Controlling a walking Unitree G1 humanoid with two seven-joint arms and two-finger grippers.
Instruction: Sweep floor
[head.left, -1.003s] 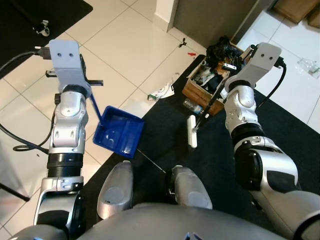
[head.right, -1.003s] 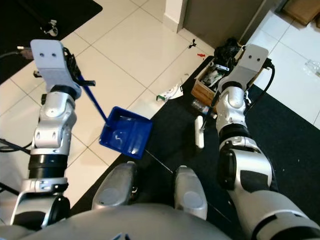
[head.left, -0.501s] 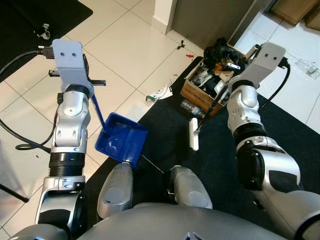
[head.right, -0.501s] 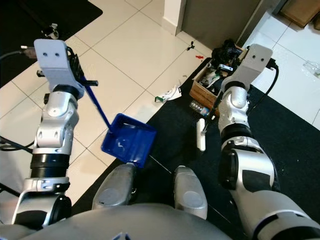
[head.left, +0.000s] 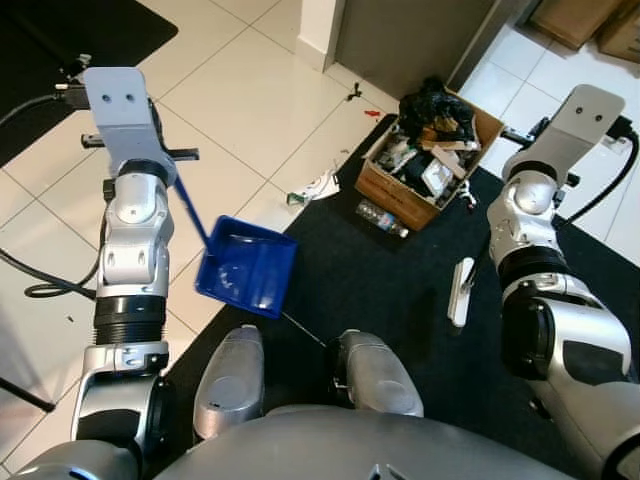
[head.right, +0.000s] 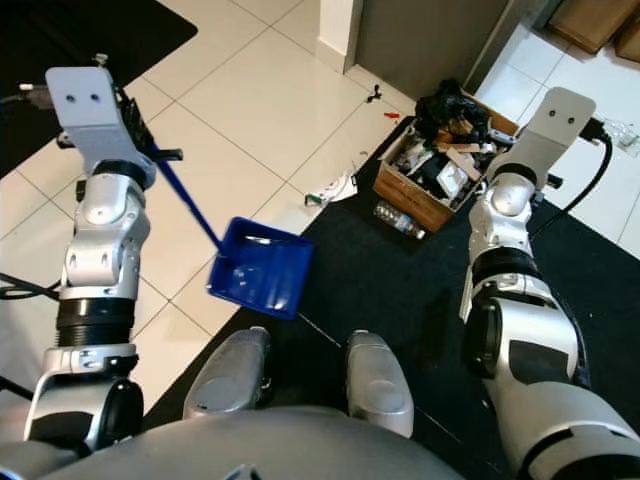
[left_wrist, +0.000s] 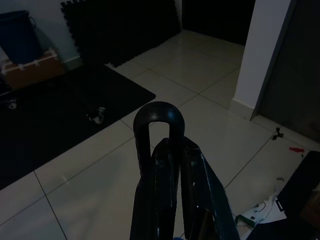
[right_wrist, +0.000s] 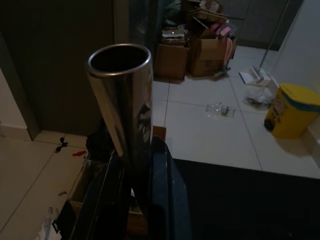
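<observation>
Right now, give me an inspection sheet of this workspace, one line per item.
Surface: white tiled floor meeting a black mat.
Job's things: blue dustpan held low over the mat's edge; white broom head resting on the mat.
Clutter: cardboard box full of rubbish; plastic bottle beside it; paper scraps and a small red bit on the tiles.
Grippers: left gripper shut on the dustpan handle; right gripper shut on the metal broom pole.
Cables: black cable looping by the left arm; another at the right wrist.
Surroundings: yellow bin, stacked boxes.
</observation>
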